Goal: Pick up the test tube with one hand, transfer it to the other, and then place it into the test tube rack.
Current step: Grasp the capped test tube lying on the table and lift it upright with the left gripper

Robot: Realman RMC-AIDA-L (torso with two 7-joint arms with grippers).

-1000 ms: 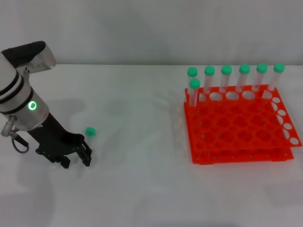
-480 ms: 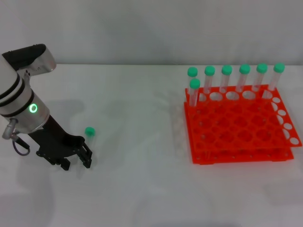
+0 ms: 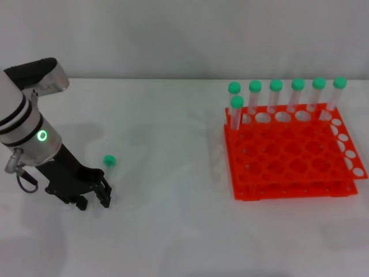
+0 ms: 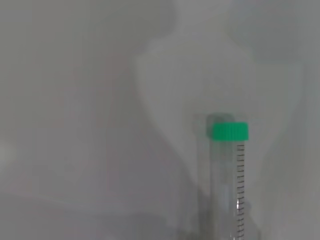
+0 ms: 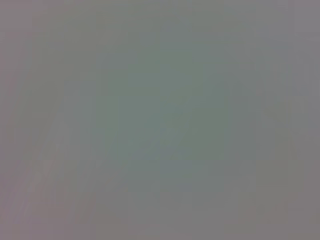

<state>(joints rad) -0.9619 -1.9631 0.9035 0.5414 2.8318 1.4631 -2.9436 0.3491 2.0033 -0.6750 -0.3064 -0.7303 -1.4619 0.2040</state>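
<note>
With the slim clear green-capped test tube [image 3: 109,162] lying loose on the white tabletop [image 3: 173,231] just under the left arm's black two-finger tool [image 3: 95,198], whose fingers stand apart around it, a slightly offset closing risks rolling the tube away.

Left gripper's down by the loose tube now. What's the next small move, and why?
Probably keep the left gripper where it is and close its fingers on the tube. The tube lies on the table already between the fingertips, and the rack has open holes waiting. The right gripper is out of view.
</note>
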